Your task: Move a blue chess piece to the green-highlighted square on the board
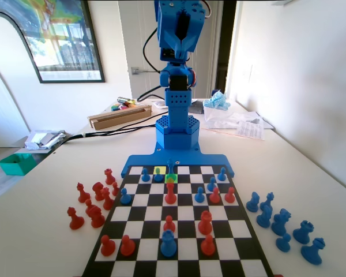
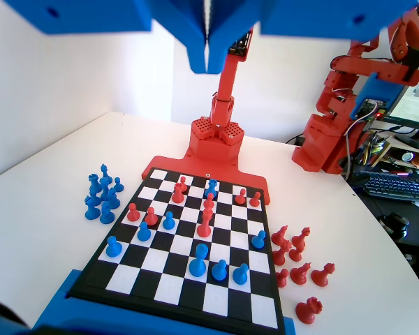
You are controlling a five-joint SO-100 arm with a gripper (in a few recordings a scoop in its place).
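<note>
The slender blue chess piece (image 1: 170,167) stands upright near the board's far end, at the far part of the green-highlighted square (image 1: 170,179). In the wrist view the same piece (image 2: 197,258) stands in the near rows of the board (image 2: 160,279), next to two blue pawns. My gripper (image 2: 208,64) hangs high above the board, its jaws pressed together with nothing between them. The blue arm (image 1: 176,75) is folded upright over its base, well clear of the pieces.
A yellow square (image 1: 160,171) lies left of the green one, with a blue pawn (image 1: 145,174) beside it. A red piece (image 1: 170,194) stands just in front of the green square. Captured red pieces (image 1: 89,205) crowd the board's left side and blue ones (image 1: 282,225) its right.
</note>
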